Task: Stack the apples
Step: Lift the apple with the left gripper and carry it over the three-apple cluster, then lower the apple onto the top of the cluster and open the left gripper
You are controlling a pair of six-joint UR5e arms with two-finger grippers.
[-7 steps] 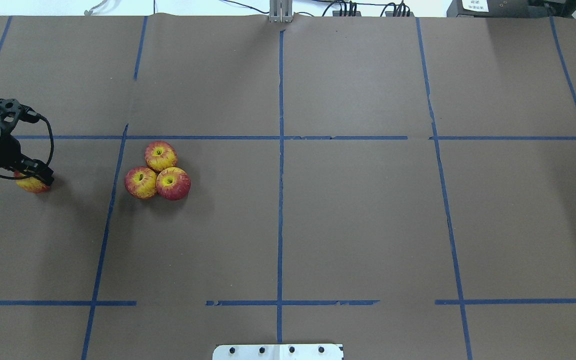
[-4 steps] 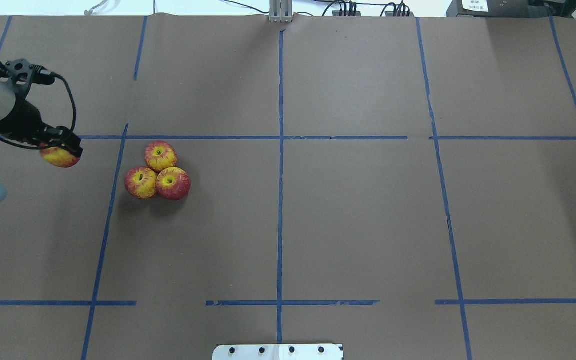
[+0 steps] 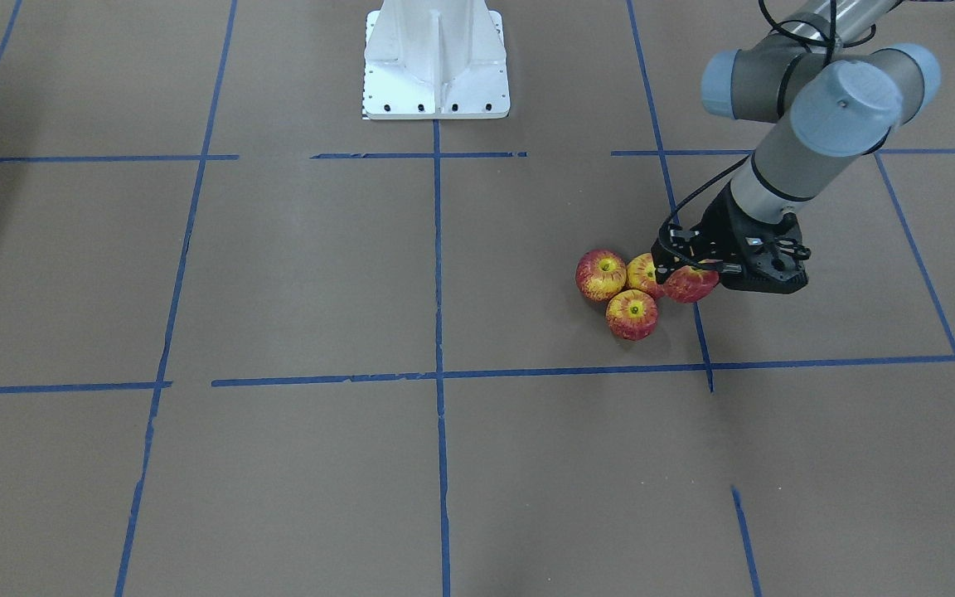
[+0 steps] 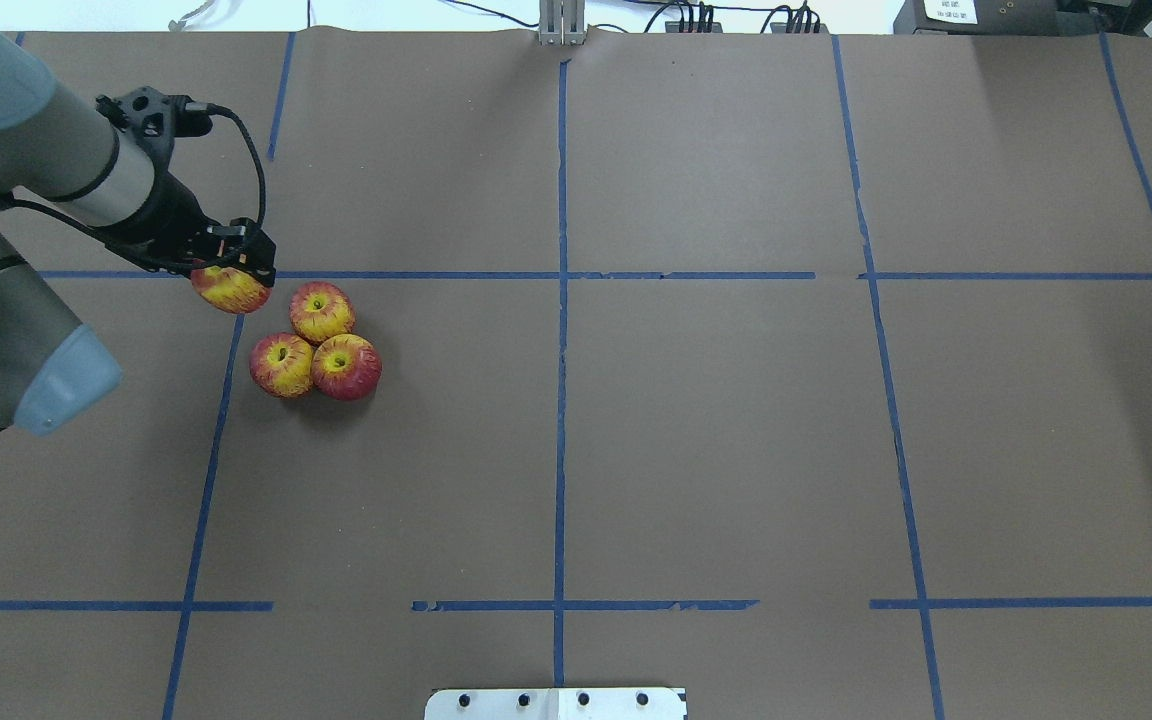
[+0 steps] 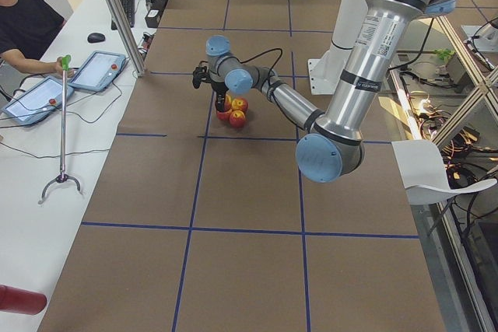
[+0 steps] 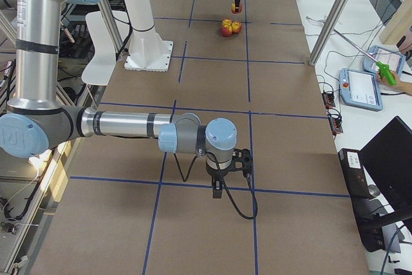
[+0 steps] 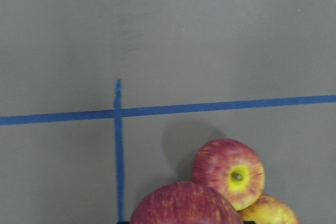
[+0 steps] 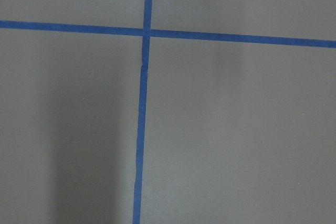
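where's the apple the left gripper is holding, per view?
Front-facing: held apple right of centre, at the right edge of the three-apple cluster.
Overhead: apple upper left, up-left of the cluster.
Exterior left: apple tiny, upper centre, at the cluster's upper-left edge.
Exterior right: apple top centre, above the cluster.
Left wrist: apple bottom edge, cropped.
Right wrist: not in it.
Shared landmark: that cluster.

Light even, diffuse, from above; no glare on brown paper (image 4: 736, 450). Soft shadow on robot side of apple cluster (image 4: 319, 350); faint one beside it in L wrist cam. Held apple (image 7: 184, 205) there slightly out of focus. R wrist cam dimmer, w/ vague shadow bands.
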